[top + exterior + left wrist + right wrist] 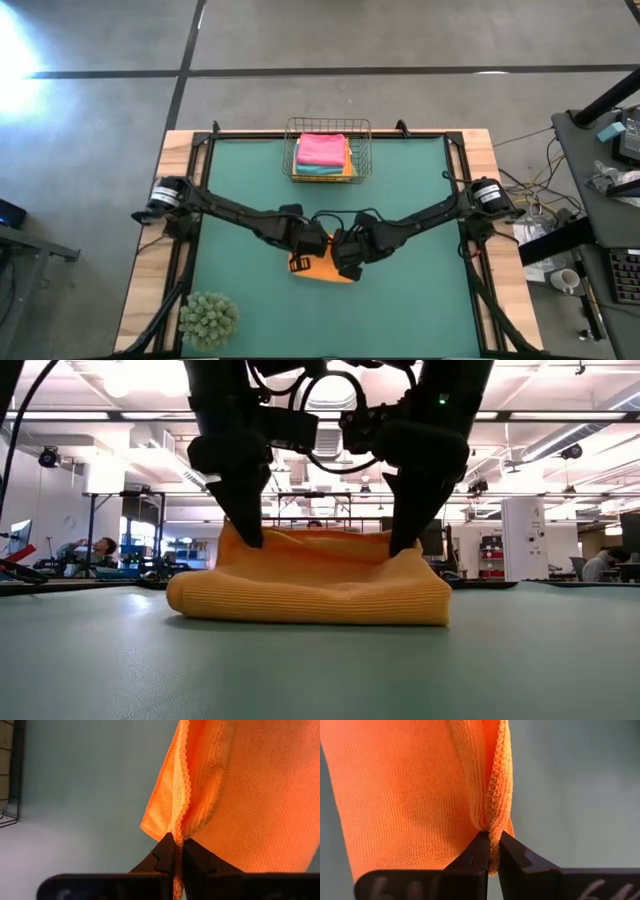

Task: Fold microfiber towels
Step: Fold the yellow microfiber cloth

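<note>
At the centre of the high view, left gripper [300, 262] and right gripper [346, 268] both pinching the folded orange towel [325, 268] by its edge, towel lying on the green table [250, 180], more towels sitting stacked in the wire basket [362, 150] above.

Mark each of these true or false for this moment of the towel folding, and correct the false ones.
1. Both grippers pinch the orange towel. True: the left gripper and the right gripper are each shut on its edge.
2. The wire basket is empty. False: it holds a stack with a pink towel on top.
3. The orange towel hangs clear of the table. False: it rests on it.
4. A green spiky plant ball sits near the left arm's side. True.
</note>
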Robot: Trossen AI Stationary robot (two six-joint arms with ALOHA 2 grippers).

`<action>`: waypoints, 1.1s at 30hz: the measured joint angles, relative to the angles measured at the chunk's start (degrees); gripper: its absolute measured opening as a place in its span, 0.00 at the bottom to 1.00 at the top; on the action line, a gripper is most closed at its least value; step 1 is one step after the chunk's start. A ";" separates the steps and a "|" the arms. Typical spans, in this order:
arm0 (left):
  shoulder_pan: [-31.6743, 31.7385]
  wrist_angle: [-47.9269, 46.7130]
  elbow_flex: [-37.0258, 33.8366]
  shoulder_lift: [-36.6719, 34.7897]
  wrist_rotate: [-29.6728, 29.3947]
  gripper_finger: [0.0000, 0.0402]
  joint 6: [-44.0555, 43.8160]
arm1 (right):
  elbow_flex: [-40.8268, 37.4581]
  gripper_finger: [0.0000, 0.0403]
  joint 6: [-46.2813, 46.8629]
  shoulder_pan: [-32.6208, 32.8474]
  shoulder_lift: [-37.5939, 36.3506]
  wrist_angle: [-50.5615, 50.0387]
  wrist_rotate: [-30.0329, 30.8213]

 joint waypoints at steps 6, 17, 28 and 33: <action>0.16 0.48 -0.07 0.00 0.02 0.06 2.18 | 0.00 0.03 -0.11 0.02 0.00 -0.27 -1.28; 0.50 0.85 -0.09 0.00 -0.22 0.34 2.54 | -0.02 0.03 -0.11 -0.33 0.00 -1.98 -1.64; 0.66 -1.35 0.14 0.00 -0.24 0.48 2.54 | -0.02 0.17 -2.13 -0.48 0.00 -1.96 -2.97; 0.68 -3.89 0.90 -0.02 -0.14 0.48 2.54 | -0.02 0.33 -3.11 -0.70 0.00 -1.78 1.47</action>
